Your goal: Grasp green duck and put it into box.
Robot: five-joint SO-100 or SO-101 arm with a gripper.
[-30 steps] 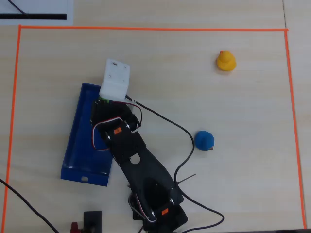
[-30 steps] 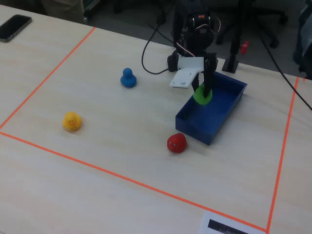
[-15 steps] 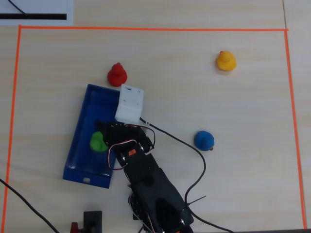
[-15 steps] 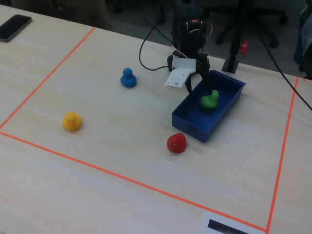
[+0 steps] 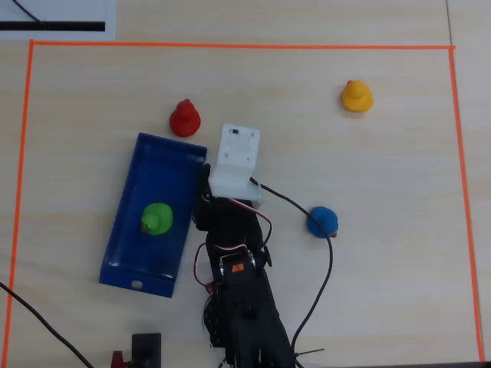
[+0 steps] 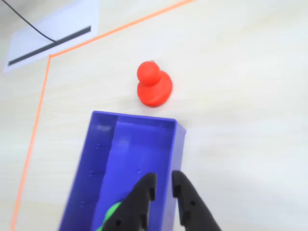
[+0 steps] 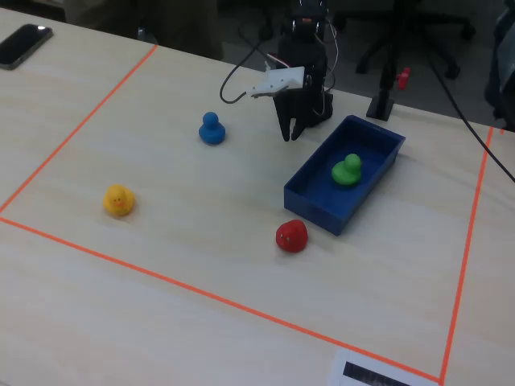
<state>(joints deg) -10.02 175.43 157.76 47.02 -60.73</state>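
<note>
The green duck (image 5: 157, 218) lies inside the blue box (image 5: 167, 162), near its middle; it also shows in the fixed view (image 7: 347, 170). In the wrist view only a green sliver of the duck (image 6: 111, 211) shows behind my left finger, inside the box (image 6: 134, 144). My gripper (image 6: 163, 177) hangs above the box's right wall with its jaws a narrow gap apart and nothing between them. In the fixed view the gripper (image 7: 291, 133) points down just left of the box (image 7: 318, 211), clear of the duck.
A red duck (image 5: 185, 117) stands just beyond the box's far end, also in the wrist view (image 6: 154, 86). A blue duck (image 5: 322, 221) sits right of the arm, a yellow duck (image 5: 357, 96) far right. Orange tape (image 5: 230, 45) borders the table area.
</note>
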